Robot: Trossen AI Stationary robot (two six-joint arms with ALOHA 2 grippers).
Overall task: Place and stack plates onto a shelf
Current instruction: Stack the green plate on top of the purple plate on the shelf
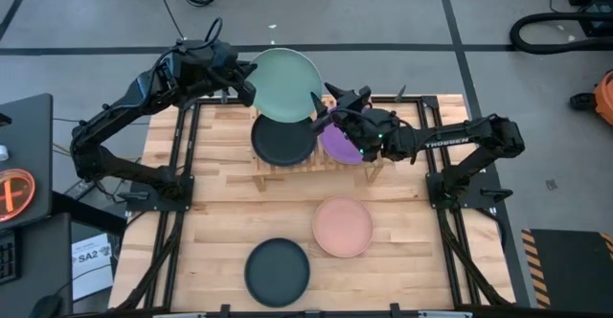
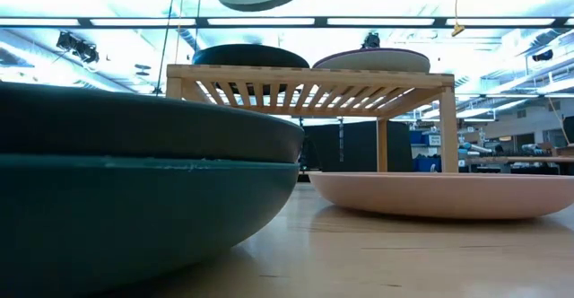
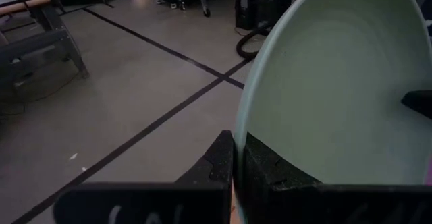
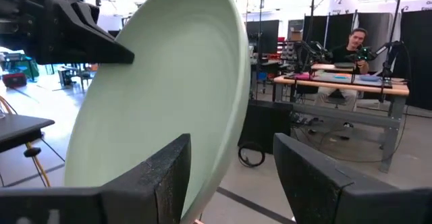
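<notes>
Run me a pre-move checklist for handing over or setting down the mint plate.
1. Left hand grip on the mint green plate: ok, shut on its rim, plate held up above the shelf.
2. Right hand ready to take it: ok, fingers open at the plate's opposite edge, not closed on it.
3. Charcoal plate seated on the shelf: ok, lies flat on the left half.
4. Purple plate seated on the shelf: ok, on the right half, partly under the right hand.
5. Salmon pink plate and dark teal plate away from the move: ok, both on the table near the front.
6. Mint plate's clearance above the charcoal plate: ok, held well above it.
</notes>
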